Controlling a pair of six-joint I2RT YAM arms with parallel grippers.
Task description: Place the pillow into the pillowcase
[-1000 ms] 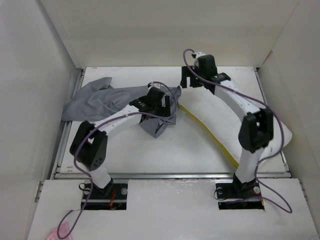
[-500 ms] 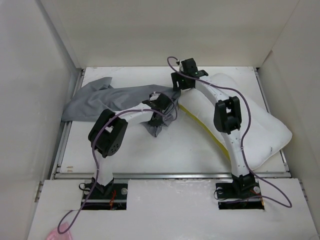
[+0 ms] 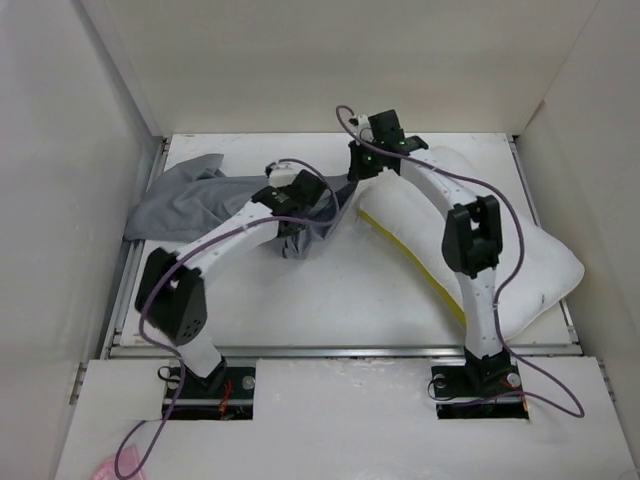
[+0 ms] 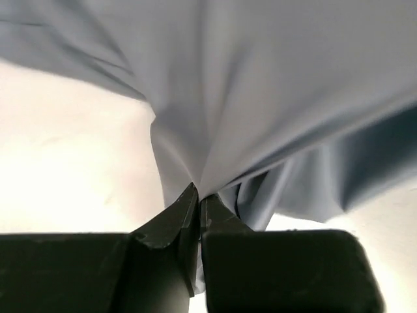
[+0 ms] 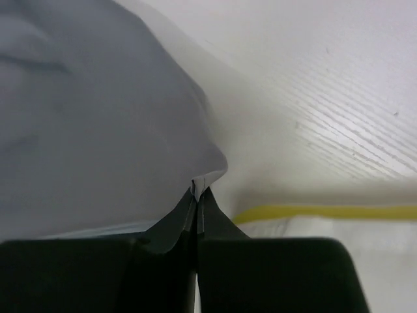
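Observation:
The grey pillowcase point(image 3: 200, 203) lies crumpled at the table's back left, its right end lifted between the two arms. My left gripper point(image 4: 198, 195) is shut on a fold of the pillowcase point(image 4: 273, 98), which drapes above its fingers. My right gripper point(image 5: 197, 189) is shut on a hemmed edge of the pillowcase point(image 5: 91, 130). The white pillow point(image 3: 520, 255) with yellow piping point(image 5: 326, 212) lies on the right half of the table, partly under the right arm. From above, the left gripper point(image 3: 300, 222) and the right gripper point(image 3: 352, 178) hold the cloth near the pillow's far-left corner.
White walls enclose the table point(image 3: 330, 300) on the left, back and right. The pillow's near corner reaches toward the table's right edge. Purple cables loop over both arms. A pink object point(image 3: 108, 466) lies on the near ledge at the bottom left.
Both grippers have closed on the pillowcase's edge. The left arm has moved the cloth's end slightly left. The right gripper moved left from above the pillow to the cloth.

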